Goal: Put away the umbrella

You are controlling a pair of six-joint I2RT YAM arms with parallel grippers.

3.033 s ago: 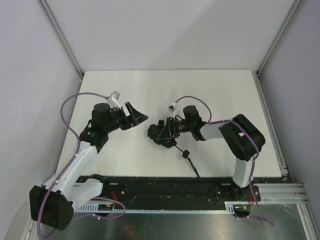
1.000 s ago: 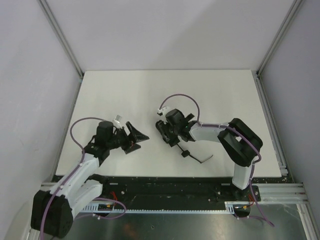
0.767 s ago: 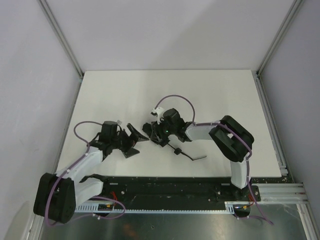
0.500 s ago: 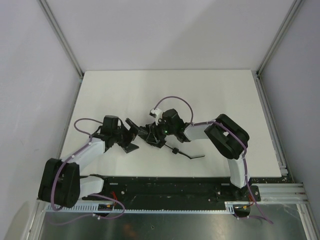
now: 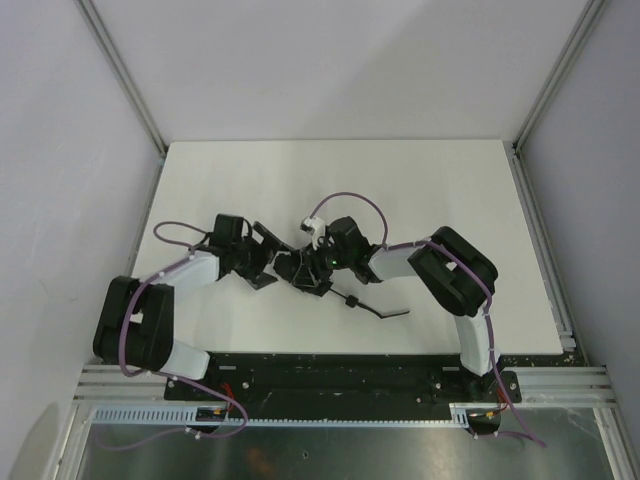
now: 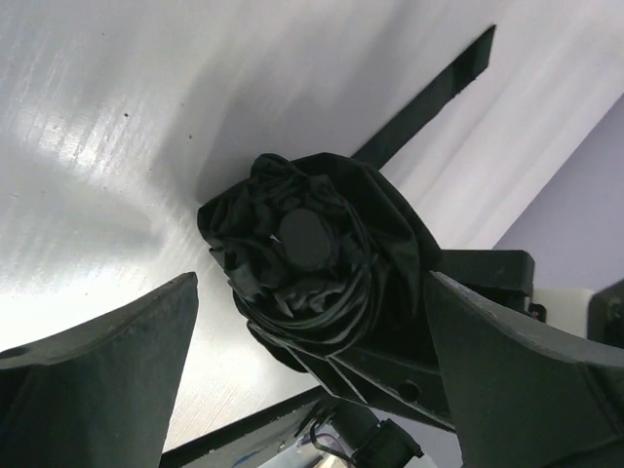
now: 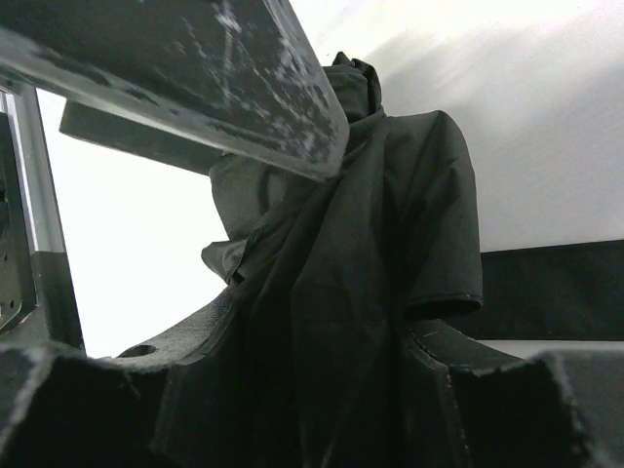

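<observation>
Seen from above, my two arms meet near the middle of the white table (image 5: 420, 190). My right gripper (image 5: 303, 271) is clamped on the bunched black umbrella (image 5: 287, 265), and the umbrella's strap (image 5: 393, 313) trails across the tabletop toward the near right. My left gripper (image 5: 266, 257) stands just left of the bundle with its jaws spread wide. From my left wrist, the umbrella's round capped end faces the camera. It sits in the gap between my left fingers (image 6: 107, 361) and touches neither, with the strap lying flat on the table beyond. From my right wrist, crumpled black fabric fills the space between my right fingers (image 7: 224, 68), which are pressed on it from both sides.
</observation>
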